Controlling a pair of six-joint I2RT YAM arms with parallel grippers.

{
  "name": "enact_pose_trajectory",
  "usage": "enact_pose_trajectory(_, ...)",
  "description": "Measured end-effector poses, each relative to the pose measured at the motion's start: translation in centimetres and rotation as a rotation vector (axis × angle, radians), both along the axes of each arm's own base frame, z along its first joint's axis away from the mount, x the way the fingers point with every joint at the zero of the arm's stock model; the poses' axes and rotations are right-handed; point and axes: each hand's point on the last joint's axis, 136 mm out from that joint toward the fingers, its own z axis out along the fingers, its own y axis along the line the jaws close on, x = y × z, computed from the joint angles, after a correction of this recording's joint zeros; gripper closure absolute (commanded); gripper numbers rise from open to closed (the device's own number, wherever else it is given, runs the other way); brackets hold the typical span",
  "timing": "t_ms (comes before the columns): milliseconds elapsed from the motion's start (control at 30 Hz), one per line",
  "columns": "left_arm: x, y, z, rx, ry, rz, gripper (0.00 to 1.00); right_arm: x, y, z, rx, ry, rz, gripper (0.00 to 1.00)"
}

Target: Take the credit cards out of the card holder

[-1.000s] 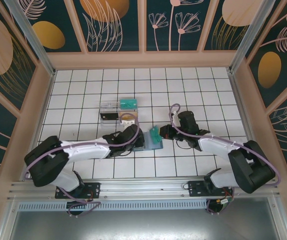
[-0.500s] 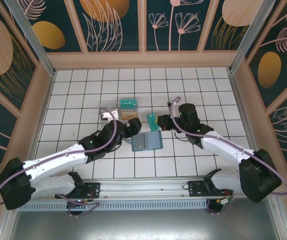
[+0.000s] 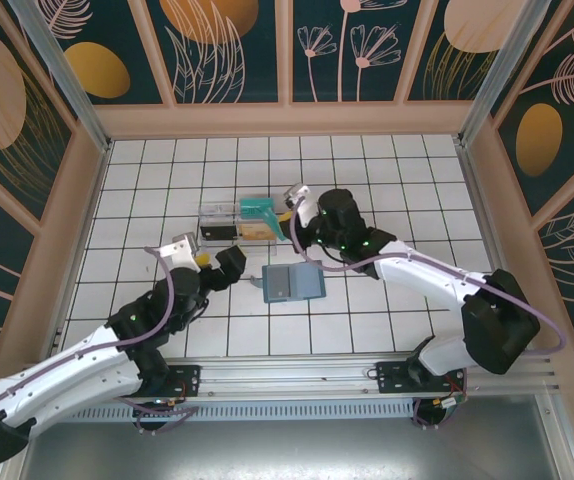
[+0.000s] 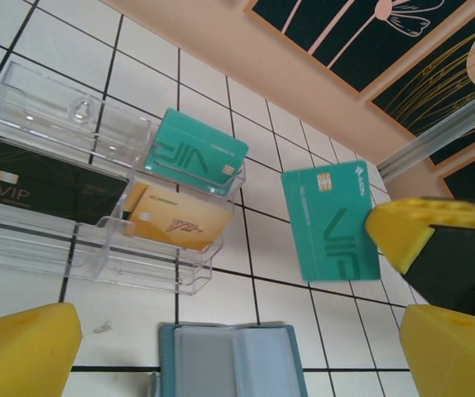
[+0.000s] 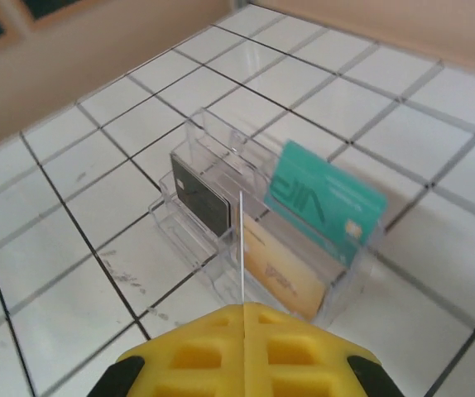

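The card holder (image 3: 293,283) is seen lying opened flat near the middle of the white tiled table (image 3: 387,170). It is a soft slate-blue bifold with a straight crease in the centre and paler, smooth inner pockets.

At 11 o'clock from it a clear plastic box (image 3: 229,222) is placed. It is made of hard, glossy, transparent walls with stepped compartments. Three cards are leaned inside it: a black card (image 4: 47,188) in the left compartment, a teal card (image 4: 200,155) in the back right one, and an orange-tan card (image 4: 179,223) in front of the teal one. All of them are thin, flat rectangles with rounded corners.

The right gripper (image 5: 243,322) is found at 12 o'clock from the card holder, just beside the right end of the box. Its yellow fingers (image 4: 419,227), moulded with a waffle-like grid, are clenched on a second teal card (image 4: 330,223), which is pinched at one edge. This card is of smooth plastic, with a small metallic chip and pale lettering. In the right wrist view it is seen edge-on, as one thin line. It is kept apart from the box and from the card holder.

The left gripper (image 3: 207,258) is seen at 9 o'clock from the card holder. Its jaws are spread wide and nothing is grasped. Its blunt yellow fingertips (image 4: 22,351) are seen at the two lower corners of the left wrist view, and the far edge of the card holder is seen between them.
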Motion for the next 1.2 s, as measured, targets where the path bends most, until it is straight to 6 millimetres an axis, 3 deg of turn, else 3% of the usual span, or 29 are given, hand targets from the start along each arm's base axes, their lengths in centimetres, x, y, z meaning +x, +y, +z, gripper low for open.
enact_pose_trajectory(233,-0.6,0.8,-0.5,0.023,-0.019,-0.011,0.01,1.9,4.2,2.2,-0.211,-0.255,0.2,1.0)
enact_pose_trajectory(400,-1.0,1.3,0.0,0.012,-0.04,-0.016,0.01,3.4,5.5,1.1,-0.366,-0.354,0.306,1.0)
enact_pose_trajectory(767,-2.2,3.8,0.9,-0.038,-0.092,0.021,0.01,5.2,6.3,-2.4,-0.56,-0.417,0.425,1.0)
enact_pose_trajectory(1200,-2.4,4.3,-0.2,-0.014,-0.076,0.032,0.01,7.8,5.7,-3.9,-0.608,-0.414,0.416,1.0)
